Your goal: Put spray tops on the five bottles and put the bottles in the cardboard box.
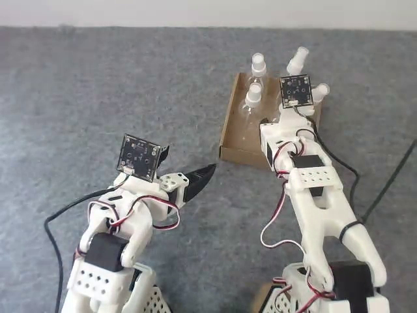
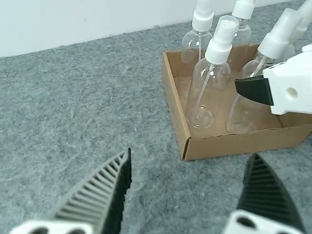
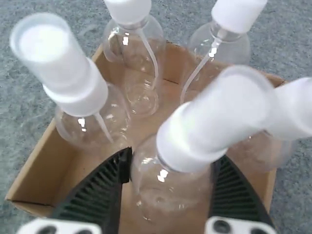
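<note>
Boxing looks nearly done: right hand (image 3: 170, 163) is releasing the fifth bottle (image 3: 165, 195), capped, inside the box (image 3: 44, 165) among four others (image 3: 131, 73). Left hand (image 2: 190, 158) hangs open beside the box. Next, I judge: finish releasing, lift clear gently.

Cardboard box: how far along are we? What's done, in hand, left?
Done: all five bottles carry spray tops and sit inside the cardboard box. In hand: the right claw is opening around the fifth bottle, which is tilted and low in the box. Left: probably just to finish releasing it and pull that arm clear. The left claw is open over the carpet, holding nothing.
</note>
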You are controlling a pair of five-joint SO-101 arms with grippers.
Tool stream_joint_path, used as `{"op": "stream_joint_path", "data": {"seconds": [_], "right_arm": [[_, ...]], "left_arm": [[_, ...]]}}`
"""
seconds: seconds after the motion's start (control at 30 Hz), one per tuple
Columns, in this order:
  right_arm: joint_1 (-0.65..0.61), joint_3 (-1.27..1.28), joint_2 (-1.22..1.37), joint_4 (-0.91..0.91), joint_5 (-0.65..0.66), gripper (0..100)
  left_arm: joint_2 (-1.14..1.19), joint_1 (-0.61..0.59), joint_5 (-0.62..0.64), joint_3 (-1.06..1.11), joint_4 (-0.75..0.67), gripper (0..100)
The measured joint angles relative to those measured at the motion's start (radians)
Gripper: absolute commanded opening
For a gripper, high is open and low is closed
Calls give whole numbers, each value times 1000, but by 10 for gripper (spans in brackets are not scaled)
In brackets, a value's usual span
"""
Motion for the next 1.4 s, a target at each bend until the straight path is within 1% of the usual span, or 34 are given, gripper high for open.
{"op": "stream_joint_path", "data": {"seconds": [0.33,0.57,0.87,1.4], "right_arm": [[0,0,-3,2,0,180],[3,3,-103,91,0,180],[0,3,-216,157,0,180],[-17,3,-219,140,0,181]], "left_arm": [[0,0,-3,0,0,341],[0,0,-3,0,0,341],[0,0,-3,0,0,341],[0,0,-3,0,0,341]]}}
